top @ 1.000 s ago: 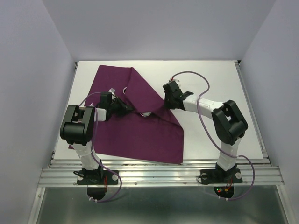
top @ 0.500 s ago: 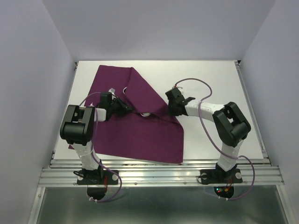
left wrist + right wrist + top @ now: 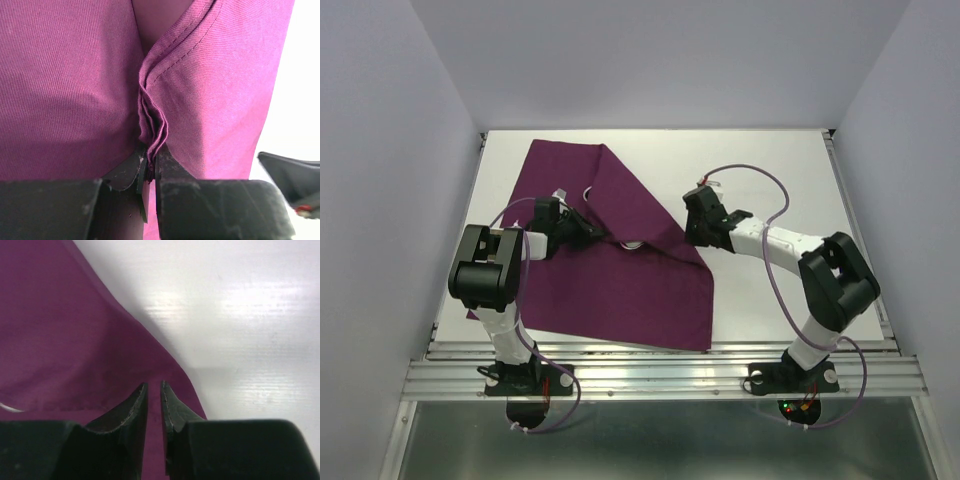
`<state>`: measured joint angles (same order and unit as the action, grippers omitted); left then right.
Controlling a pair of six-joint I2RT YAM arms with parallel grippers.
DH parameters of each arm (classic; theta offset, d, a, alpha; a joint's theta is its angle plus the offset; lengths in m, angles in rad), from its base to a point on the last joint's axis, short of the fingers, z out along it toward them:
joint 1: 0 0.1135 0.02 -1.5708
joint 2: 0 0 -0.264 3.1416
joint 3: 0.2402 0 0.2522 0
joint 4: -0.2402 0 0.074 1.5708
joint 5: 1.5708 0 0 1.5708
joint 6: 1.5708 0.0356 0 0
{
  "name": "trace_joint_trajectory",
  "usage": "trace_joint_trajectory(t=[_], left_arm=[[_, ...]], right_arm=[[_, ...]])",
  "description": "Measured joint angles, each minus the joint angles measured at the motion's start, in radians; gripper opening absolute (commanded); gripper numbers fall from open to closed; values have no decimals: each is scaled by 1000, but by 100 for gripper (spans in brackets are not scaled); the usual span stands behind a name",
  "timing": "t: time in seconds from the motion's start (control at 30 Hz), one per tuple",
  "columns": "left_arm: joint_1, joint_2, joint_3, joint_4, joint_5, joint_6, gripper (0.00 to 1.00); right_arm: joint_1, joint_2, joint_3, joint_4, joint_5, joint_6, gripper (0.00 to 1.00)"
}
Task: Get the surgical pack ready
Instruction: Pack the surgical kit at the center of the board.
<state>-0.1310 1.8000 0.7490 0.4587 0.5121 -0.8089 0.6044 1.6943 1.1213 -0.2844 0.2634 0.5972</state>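
Looking at a robotics lab test cell: plain pale walls [image 3: 380, 150] are boxing in a white table [image 3: 790, 160] on three sides, a ribbed aluminium rail [image 3: 660, 372] is running along the near edge, the left arm base [image 3: 525, 381] and right arm base [image 3: 790, 379] are sitting bolted to it, purple cables [image 3: 765, 190] are looping loose, and status LEDs [image 3: 787, 407] are glowing.

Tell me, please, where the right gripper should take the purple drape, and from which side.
Probably the drape's slanted right edge, just under the right gripper, coming in from the white table side. That hem lies flat with table showing beside it, and the left gripper pinches the bunched middle fold.
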Motion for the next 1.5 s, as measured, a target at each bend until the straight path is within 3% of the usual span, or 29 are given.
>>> trace_joint_trajectory(t=[0.2, 0.6, 0.87, 1.13, 1.3, 1.43, 1.5], left_arm=[[0, 2, 0, 1, 0, 0, 0], [0, 3, 0, 1, 1, 0, 0], [0, 3, 0, 1, 1, 0, 0], [0, 3, 2, -2, 2, 0, 0], [0, 3, 5, -7, 3, 0, 0], [0, 4, 6, -8, 3, 0, 0], [0, 4, 6, -7, 3, 0, 0]], right_arm=[[1, 26, -132, -2, 1, 26, 22], [53, -123, -120, -55, 6, 20, 18], [63, -29, -201, -8, 9, 52, 16], [65, -137, -224, -76, 7, 50, 18], [65, -355, -249, -166, -11, 58, 37], [65, -492, -317, -226, -65, 86, 62], [65, -529, -380, -256, -109, 108, 65]])
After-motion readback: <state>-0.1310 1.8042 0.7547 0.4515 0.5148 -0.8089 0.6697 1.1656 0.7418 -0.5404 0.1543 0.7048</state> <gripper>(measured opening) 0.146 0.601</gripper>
